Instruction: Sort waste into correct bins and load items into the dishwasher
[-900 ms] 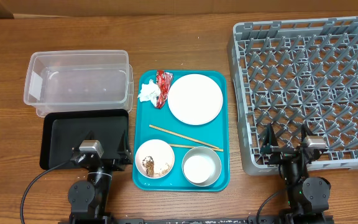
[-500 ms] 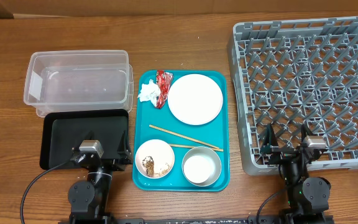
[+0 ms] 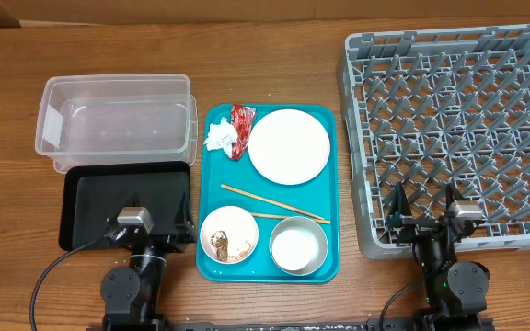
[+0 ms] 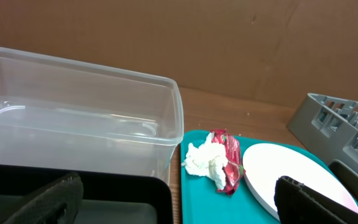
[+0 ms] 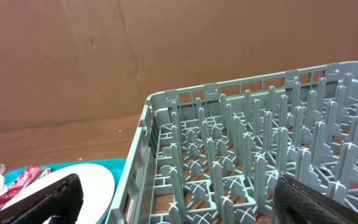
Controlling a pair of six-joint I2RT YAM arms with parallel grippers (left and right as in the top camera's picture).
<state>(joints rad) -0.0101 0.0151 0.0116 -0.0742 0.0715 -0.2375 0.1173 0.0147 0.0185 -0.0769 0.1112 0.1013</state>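
Wooden tabletop [image 3: 274, 55]: left gripper [image 4: 179, 200] and right gripper [image 5: 180, 202] both gape wide, empty. At the teal tray's [image 3: 232, 170] eleven o'clock lies the tissue [image 3: 218, 138] (touching the wrapper [image 3: 243, 120]): light, soft, probably best pinched at its bunched middle.

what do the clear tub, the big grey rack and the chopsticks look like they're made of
Clear tub: likely plastic, glossy and see-through; the table shows through its walls.
Dish rack: looks like moulded grey plastic, matte, its grid of pegs seemingly one piece.
Chopsticks: probably wood or bamboo, pale tan with a dull surface.
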